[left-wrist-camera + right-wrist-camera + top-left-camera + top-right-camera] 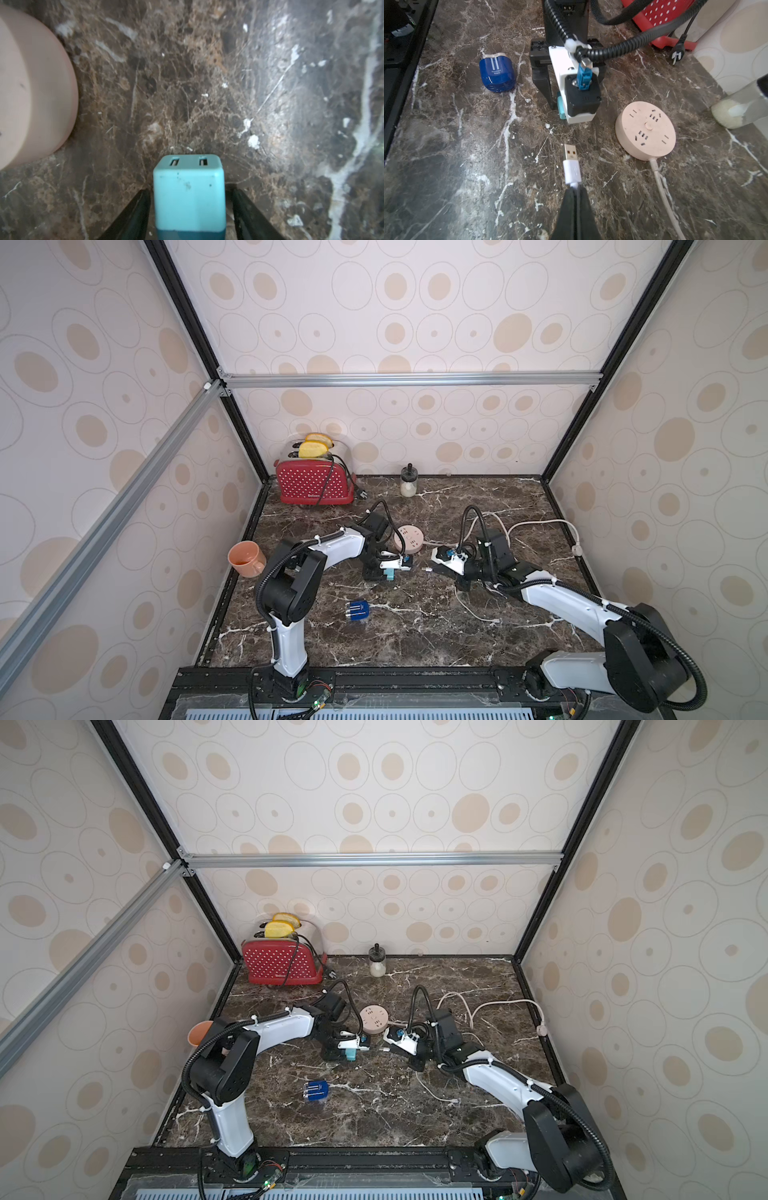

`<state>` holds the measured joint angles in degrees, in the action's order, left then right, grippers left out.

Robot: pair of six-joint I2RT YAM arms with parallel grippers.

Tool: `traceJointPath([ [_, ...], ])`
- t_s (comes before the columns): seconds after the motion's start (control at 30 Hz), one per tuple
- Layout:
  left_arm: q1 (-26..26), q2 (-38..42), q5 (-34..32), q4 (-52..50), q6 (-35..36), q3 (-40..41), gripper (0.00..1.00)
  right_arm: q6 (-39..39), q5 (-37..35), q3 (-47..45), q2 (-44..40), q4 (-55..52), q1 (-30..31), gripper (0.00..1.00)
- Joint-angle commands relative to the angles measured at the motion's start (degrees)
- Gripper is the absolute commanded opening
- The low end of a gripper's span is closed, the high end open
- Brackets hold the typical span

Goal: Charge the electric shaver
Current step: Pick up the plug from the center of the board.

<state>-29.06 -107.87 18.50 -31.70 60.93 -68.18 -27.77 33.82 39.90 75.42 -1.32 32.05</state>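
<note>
A dark marble tabletop (415, 635) is enclosed by circle-patterned walls. Toward the front left, the electric shaver (497, 72), marked "Royalstar", is laid flat, apart from both arms. Next, the left pincer (189, 190) is spread around a teal adapter (188, 207), beside a pink socket hub (645, 128). The right pincer (575, 190) is clamped on a white USB cable (572, 166).

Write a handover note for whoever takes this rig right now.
Left gripper: open, jaws on either side of the teal adapter with thin gaps showing. The adapter sits near the pink socket hub, not plugged in.
Right gripper: shut on the USB cable just behind its plug. The metal tip points toward the adapter, still apart from it.
Shaver: lying free, nothing plugged into it.
Done: cable gripped.
Left: plug into adapter, adapter into hub, cable's other end into shaver.
</note>
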Motion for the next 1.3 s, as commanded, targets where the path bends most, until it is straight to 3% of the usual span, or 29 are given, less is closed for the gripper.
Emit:
traceJointPath([
  [0.0, 0.29, 0.16, -1.88, 2.47, 1.31, 1.44, 0.62, 2.63, 5.13, 3.43, 2.41, -7.89, -0.21, 0.00],
  [0.3, 0.36, 0.74, -2.43, 5.12, 1.65, 3.71, 0.39, 9.55, 8.84, 9.80, 8.29, -16.46, -1.90, 0.00],
  [0.47, 0.39, 3.53, -1.62, 8.06, 1.02, 6.09, 0.18, 14.24, 8.55, 12.52, 10.14, -19.26, -2.24, 0.00],
  [0.67, 0.52, 9.15, 7.62, 9.41, -1.06, 7.41, 0.00, 21.78, 10.97, 14.71, 11.22, -20.95, -2.17, 0.00],
  [0.93, 0.49, 11.73, 17.96, 5.26, -1.57, 5.18, 0.00, 27.36, 9.84, 14.03, 10.13, -18.35, -0.25, 0.00],
  [1.27, 0.50, 14.01, 20.21, 6.04, -1.48, 4.90, 0.00, 29.17, 10.24, 15.70, 12.51, -18.05, 2.91, 0.00],
])
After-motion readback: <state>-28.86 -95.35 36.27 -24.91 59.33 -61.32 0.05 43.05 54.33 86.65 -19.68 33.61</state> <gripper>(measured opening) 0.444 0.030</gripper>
